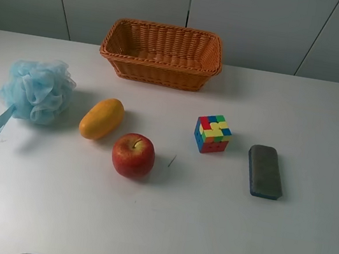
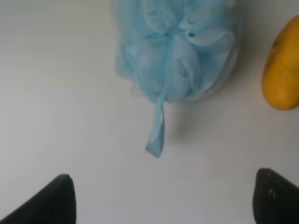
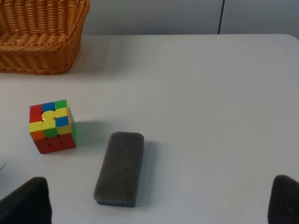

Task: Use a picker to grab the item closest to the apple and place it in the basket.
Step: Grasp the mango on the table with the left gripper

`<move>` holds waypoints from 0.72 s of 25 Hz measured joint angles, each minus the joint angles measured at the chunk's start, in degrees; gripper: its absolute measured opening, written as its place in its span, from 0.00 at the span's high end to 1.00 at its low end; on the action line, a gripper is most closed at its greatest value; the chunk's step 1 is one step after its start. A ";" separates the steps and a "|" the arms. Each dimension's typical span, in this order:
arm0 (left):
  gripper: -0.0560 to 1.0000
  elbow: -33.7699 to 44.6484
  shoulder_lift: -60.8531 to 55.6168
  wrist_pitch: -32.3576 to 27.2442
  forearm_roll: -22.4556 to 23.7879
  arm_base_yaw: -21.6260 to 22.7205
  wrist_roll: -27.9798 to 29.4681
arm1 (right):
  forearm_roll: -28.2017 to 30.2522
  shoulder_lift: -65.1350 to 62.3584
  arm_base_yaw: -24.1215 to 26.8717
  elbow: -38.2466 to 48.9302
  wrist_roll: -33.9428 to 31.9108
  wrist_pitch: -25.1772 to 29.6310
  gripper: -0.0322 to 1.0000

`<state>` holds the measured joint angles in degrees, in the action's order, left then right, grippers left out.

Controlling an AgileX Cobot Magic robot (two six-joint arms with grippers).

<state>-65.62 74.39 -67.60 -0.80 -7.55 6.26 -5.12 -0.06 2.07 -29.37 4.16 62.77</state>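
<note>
Between your left fingers [image 2: 51, 200] lies only bare tabletop [image 2: 70, 116]: they are spread wide and hold nothing. Just beyond them sits the blue bath puff [image 2: 177, 51], and the mango [image 2: 282, 70] shows in part beside it. Your right fingers [image 3: 28, 200] are also spread and empty, facing the grey eraser [image 3: 119, 168] and the puzzle cube [image 3: 51, 125].

In the high view neither arm appears. The mango [image 1: 101, 118] lies left of centre, just up and left of the apple [image 1: 133, 155], close to it but seemingly not touching. The cube sits farther off to the apple's right, so the mango is your item. Its long axis runs from lower left to upper right of the frame, so close across its narrow width. The left arm is the nearer one. The basket [image 1: 159, 70] waits at top centre, up and right of the mango.
</note>
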 joint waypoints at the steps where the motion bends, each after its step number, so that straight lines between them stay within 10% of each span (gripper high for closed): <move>1: 0.26 -0.89 2.00 0.48 0.10 -1.93 1.03 | 0.00 0.00 0.00 0.00 0.00 0.00 0.29; 18: 0.26 -12.78 32.95 8.14 0.80 -21.95 9.82 | 0.00 0.00 0.00 0.00 0.00 0.00 0.29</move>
<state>-78.40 107.33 -59.46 0.00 -29.51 16.09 -5.12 -0.06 2.07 -29.37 4.16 62.77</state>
